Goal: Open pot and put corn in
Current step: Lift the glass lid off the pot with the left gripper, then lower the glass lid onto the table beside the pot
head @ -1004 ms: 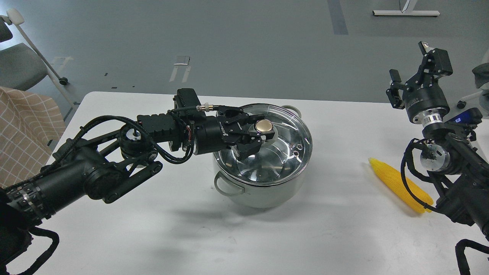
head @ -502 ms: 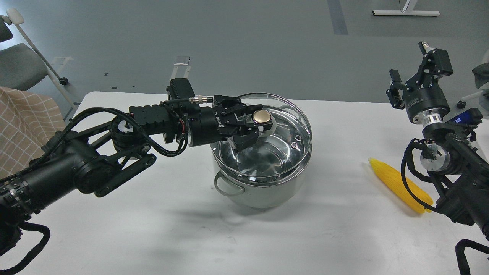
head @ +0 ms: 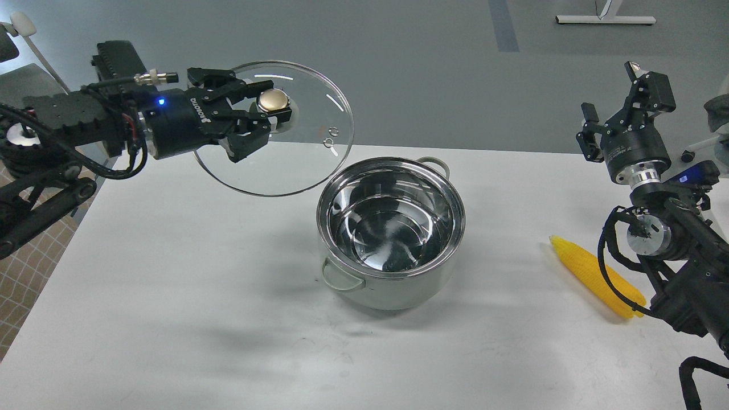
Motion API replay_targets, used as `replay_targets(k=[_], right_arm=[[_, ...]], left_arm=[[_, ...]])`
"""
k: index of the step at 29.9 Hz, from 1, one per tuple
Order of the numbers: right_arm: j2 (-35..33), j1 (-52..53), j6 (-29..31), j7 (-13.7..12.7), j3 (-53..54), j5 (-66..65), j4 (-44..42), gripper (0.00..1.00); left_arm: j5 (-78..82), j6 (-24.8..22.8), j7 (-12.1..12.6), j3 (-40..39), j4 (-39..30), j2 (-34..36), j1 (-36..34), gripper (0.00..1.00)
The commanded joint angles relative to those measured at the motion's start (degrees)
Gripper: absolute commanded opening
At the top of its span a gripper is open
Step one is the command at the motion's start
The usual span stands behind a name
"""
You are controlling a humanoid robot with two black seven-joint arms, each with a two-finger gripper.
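Glass lid point(head: 285, 142) is off the pot point(head: 390, 239) and held in the air, the left gripper point(head: 267, 117) clamped on its gold knob point(head: 273, 101). The pot stands open and empty on the white table point(head: 171, 296), below and to the right of those jaws. Opening is judged done; loading remains. The corn point(head: 595, 276) lies on the table well apart from the pot, beneath the right arm. The left arm reaches in level from the left, raised. The right gripper point(head: 618, 105) points upward, fingers spread and holding nothing, well above the corn.
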Motion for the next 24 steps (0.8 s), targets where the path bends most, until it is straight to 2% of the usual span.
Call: replay_targets(k=[1,4,7,12,17,24], right_arm=[[-0.02,-0.17,0.00,0.00,-0.09,-0.01,0.00,1.00],[-0.02,-0.26,0.00,0.00,-0.09,-0.01,0.00,1.00],[-0.02,-0.61,0.00,0.00,-0.09,-0.01,0.09,1.00],[-0.10,-1.22,0.00,0.00,-0.09,-0.01,0.17,1.00],[-0.19,-1.93,0.00,0.00,-0.09,-0.01,1.05,1.00],[-0.19,-2.19,0.00,0.00,-0.09,-0.01,1.05,1.00]], left_arm=[[-3.68,4.37,-0.01,0.14,0.41,4.91,4.60,0.50],[-5.36,7.36,-0.01,0.14,0.50,7.46,8.73,0.50],[-6.76,12.36,-0.01,0.05,1.38,8.26,14.53,0.50],[-10.28,22.03,-0.01,0.23,4.97,7.38,21.03,0.50],[-10.11,27.28,-0.01,0.49,10.42,3.79,24.12,0.50],[-9.58,27.28,-0.01,0.84,16.76,0.62,29.04,0.50]])
